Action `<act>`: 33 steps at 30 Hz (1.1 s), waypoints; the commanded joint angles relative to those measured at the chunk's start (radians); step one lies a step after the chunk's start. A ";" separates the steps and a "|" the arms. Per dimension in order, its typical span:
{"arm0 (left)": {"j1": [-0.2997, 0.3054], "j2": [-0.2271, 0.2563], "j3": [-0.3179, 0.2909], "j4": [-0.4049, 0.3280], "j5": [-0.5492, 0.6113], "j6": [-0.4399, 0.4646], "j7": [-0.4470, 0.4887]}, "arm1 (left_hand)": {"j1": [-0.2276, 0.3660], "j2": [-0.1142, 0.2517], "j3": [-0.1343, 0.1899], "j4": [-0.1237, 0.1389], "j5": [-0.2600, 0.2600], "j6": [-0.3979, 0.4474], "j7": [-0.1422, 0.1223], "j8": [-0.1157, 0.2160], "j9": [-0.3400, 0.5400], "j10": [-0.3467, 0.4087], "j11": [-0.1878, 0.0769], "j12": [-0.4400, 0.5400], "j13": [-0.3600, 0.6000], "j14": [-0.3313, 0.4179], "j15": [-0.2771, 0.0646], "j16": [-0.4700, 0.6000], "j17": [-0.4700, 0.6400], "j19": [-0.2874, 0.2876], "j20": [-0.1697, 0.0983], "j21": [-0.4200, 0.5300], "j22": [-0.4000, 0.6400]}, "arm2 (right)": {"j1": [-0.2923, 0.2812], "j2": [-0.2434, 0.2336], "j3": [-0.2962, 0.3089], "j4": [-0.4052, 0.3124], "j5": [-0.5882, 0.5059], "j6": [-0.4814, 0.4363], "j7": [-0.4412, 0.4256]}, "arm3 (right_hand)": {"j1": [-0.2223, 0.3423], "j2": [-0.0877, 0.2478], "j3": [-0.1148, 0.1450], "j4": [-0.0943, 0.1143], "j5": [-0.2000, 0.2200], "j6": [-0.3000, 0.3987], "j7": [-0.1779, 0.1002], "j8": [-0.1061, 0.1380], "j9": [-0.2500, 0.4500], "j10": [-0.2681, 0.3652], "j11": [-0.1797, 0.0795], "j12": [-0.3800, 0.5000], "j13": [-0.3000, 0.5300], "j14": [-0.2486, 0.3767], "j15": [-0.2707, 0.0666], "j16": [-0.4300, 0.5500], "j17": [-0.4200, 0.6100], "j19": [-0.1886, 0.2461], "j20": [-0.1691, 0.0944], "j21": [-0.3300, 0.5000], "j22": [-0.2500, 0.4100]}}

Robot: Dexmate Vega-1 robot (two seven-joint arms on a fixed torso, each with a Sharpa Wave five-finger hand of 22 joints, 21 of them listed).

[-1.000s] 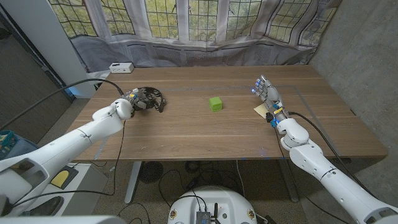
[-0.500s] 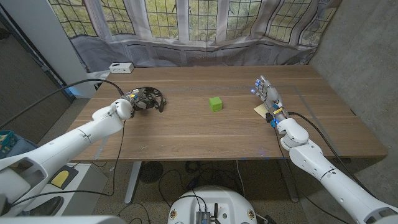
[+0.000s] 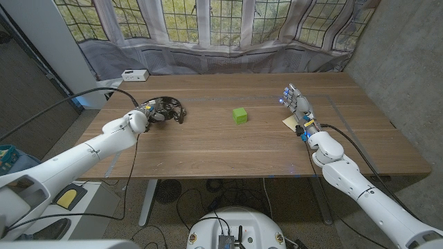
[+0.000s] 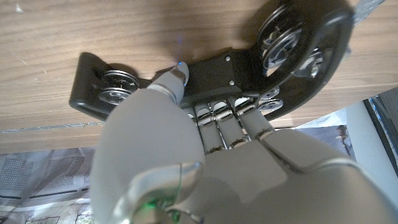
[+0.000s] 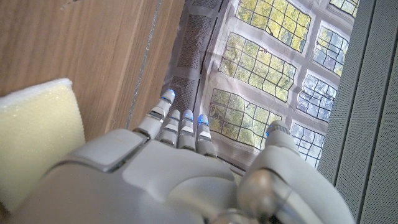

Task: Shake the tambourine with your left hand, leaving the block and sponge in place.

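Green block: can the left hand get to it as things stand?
Probably not freely: the left hand grips the tambourine. The table between it and the green block is bare, though.

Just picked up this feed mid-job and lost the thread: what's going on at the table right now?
The left hand grips the black crescent-shaped tambourine with metal jingles at the wooden table's left side. The small green block sits near the table's middle. The right hand stands beside the pale yellow sponge with fingers straight, holding nothing.
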 commanded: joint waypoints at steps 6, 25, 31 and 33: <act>0.007 0.016 0.005 -0.031 0.022 0.020 0.000 | -0.061 -0.012 -0.020 0.017 0.001 -0.105 0.008 -0.003 -0.010 -0.115 0.013 -0.006 -0.018 -0.090 0.024 0.005 -0.001 -0.055 0.018 -0.031 0.003 | -0.012 0.004 0.002 0.000 -0.001 0.014 -0.006 | -0.004 0.005 0.002 -0.005 0.002 0.002 0.001 -0.001 0.002 0.005 -0.002 -0.003 0.004 0.011 0.002 0.000 0.002 0.008 0.007 -0.002 0.003; 0.028 0.038 0.003 -0.068 0.043 0.032 -0.009 | -0.224 -0.045 -0.084 0.045 -0.011 -0.339 -0.012 -0.006 -0.034 -0.364 0.038 -0.003 -0.070 -0.341 0.080 0.002 -0.003 -0.207 0.091 -0.095 0.006 | -0.016 0.007 -0.002 -0.004 0.004 0.007 -0.005 | -0.004 0.005 0.002 -0.005 0.002 0.002 -0.002 -0.001 0.002 0.005 -0.004 -0.003 0.004 0.010 0.001 0.000 0.002 0.008 0.008 -0.002 0.003; 0.043 0.044 -0.007 -0.083 0.048 0.027 0.008 | -0.258 -0.047 -0.095 0.051 -0.015 -0.404 0.001 -0.007 -0.039 -0.409 0.044 0.000 -0.082 -0.386 0.089 0.004 -0.003 -0.240 0.101 -0.101 0.006 | -0.019 0.007 -0.002 -0.008 0.005 0.003 -0.009 | -0.003 0.004 0.003 -0.007 0.002 0.002 -0.001 -0.001 0.002 0.005 -0.002 -0.003 0.004 0.011 0.002 0.000 0.002 0.008 0.008 -0.002 0.003; 0.049 0.047 -0.013 -0.096 0.053 0.034 0.018 | -0.260 -0.046 -0.095 0.051 -0.015 -0.406 0.002 -0.006 -0.039 -0.413 0.045 0.000 -0.083 -0.388 0.091 0.004 -0.003 -0.243 0.101 -0.102 0.006 | -0.019 0.005 -0.003 -0.007 -0.001 0.006 -0.008 | -0.003 0.005 0.003 -0.006 0.002 0.002 0.000 -0.001 0.002 0.005 -0.002 -0.003 0.004 0.011 0.001 0.000 0.002 0.008 0.008 -0.002 0.003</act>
